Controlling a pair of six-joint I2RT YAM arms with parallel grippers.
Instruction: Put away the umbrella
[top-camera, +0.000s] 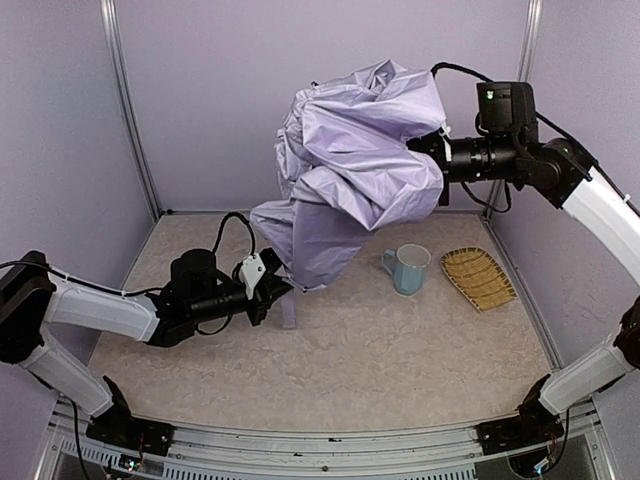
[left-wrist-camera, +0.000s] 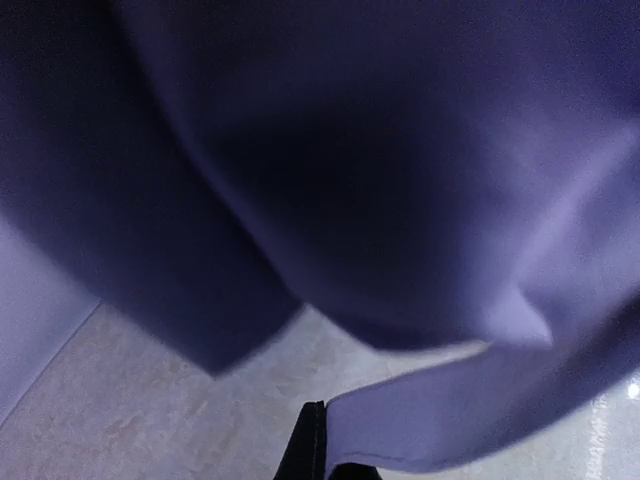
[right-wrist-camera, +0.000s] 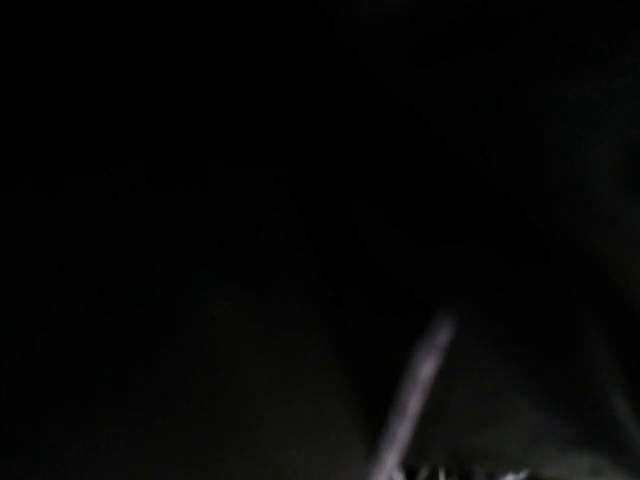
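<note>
- The umbrella (top-camera: 355, 160), a loose lavender bundle, hangs high above the table (top-camera: 330, 370), well off its surface.
- The right gripper (top-camera: 428, 150) grips it from the right side, its tips buried in the cloth.
- The left gripper (top-camera: 272, 290) sits low, pressed together on the hanging bottom hem.
- 2 other things stand on the table at the right: a blue mug (top-camera: 408, 268) and, near it, a woven tray (top-camera: 478, 277).
</note>
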